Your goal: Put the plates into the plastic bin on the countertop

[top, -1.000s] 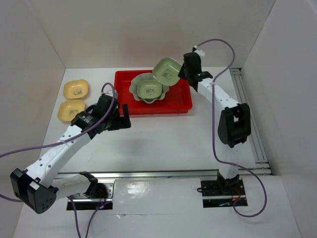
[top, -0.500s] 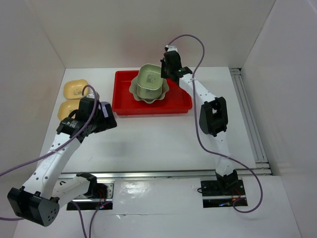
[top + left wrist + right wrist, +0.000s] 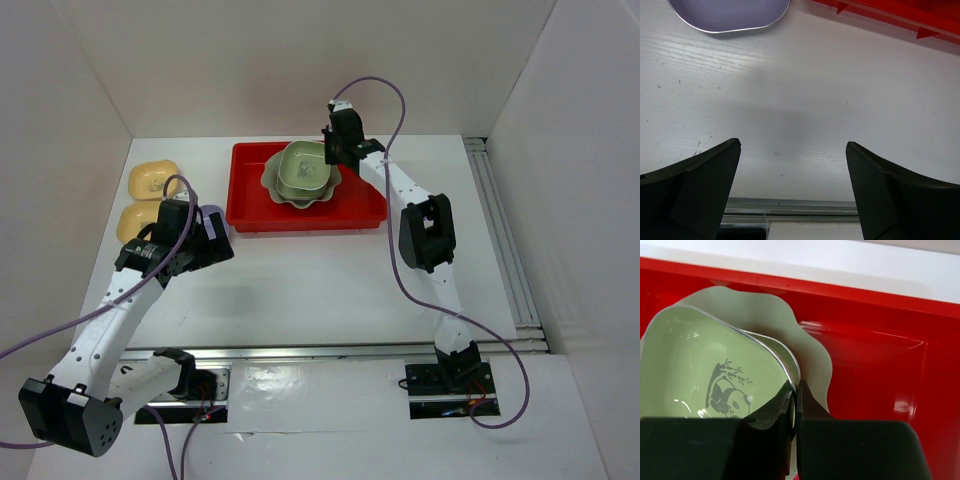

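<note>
So the right gripper (image 3: 795,405) is pinched tight on the rim of the olive green dish (image 3: 705,375), which is still tilted above the other green dish in the scalloped dish (image 3: 790,320) inside the red bin (image 3: 870,370). I'd let it settle flat, then open the jaws and lift straight up so nothing tips. Left gripper (image 3: 792,165) hangs wide open near the lavender dish (image 3: 730,12).

The left hand (image 3: 792,145) hangs over the white bench (image 3: 805,85) with its two dark fingers (image 3: 705,185) spread wide and nothing between them. A lavender dish (image 3: 725,12) lies on the bench at the top left, cut off by the frame. The red bin (image 3: 900,15) shows its rim at the top right, just beside the dish. A metal rail (image 3: 790,204) runs along the bottom edge.
</note>
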You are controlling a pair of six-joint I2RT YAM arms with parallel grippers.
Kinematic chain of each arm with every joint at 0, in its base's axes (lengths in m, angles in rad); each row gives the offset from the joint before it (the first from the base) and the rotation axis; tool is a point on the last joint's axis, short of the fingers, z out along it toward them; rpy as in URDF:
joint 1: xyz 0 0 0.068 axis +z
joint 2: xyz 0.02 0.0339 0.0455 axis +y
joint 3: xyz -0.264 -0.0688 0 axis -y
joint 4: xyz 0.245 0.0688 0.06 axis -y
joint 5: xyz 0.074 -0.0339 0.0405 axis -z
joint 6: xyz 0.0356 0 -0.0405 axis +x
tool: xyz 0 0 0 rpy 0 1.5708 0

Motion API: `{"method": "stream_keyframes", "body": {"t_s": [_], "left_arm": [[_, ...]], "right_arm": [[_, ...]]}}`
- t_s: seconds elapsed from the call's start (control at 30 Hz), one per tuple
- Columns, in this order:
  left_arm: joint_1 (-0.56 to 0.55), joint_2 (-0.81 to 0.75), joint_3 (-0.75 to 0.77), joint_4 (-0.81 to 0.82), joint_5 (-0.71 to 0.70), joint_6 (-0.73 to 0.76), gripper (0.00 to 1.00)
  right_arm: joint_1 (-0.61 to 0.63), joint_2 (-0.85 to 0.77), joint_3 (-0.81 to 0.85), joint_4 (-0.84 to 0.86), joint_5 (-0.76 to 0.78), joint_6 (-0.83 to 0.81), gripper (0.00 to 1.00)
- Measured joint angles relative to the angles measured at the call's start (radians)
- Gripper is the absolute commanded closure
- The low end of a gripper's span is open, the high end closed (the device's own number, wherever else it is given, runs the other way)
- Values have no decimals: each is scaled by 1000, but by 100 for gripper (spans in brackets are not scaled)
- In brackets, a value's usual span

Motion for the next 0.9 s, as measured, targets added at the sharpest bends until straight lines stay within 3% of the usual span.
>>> {"method": "stream_keyframes", "body": {"t_s": [0.13,0.17,0.2,0.27,0.4,0.43,0.57,0.67,0.9], "left_arm": [[1,0,-1,8,7,0,0],[1,0,-1,10,8,0,0],[1,0,-1,13,9,0,0],[1,0,-2,18,9,1,0],[4,0,-4,29,11,1,0],[6,0,-7,31,12,2,0],[26,2,-18,34,16,5,0],[77,14,-18,37,21,-13,0],[211,160,-21,52,51,-122,5]], "right_arm": [[10,15,0,1,-6,-5,79],[11,16,0,1,-11,-3,67],[14,16,0,4,-18,0,40],[17,16,0,23,-29,11,26],[19,13,0,36,-51,22,8],[19,8,0,37,-56,26,0],[19,-50,-10,39,-68,40,0],[20,-189,-107,67,-50,48,0],[34,-735,-610,237,-27,73,0]]}}
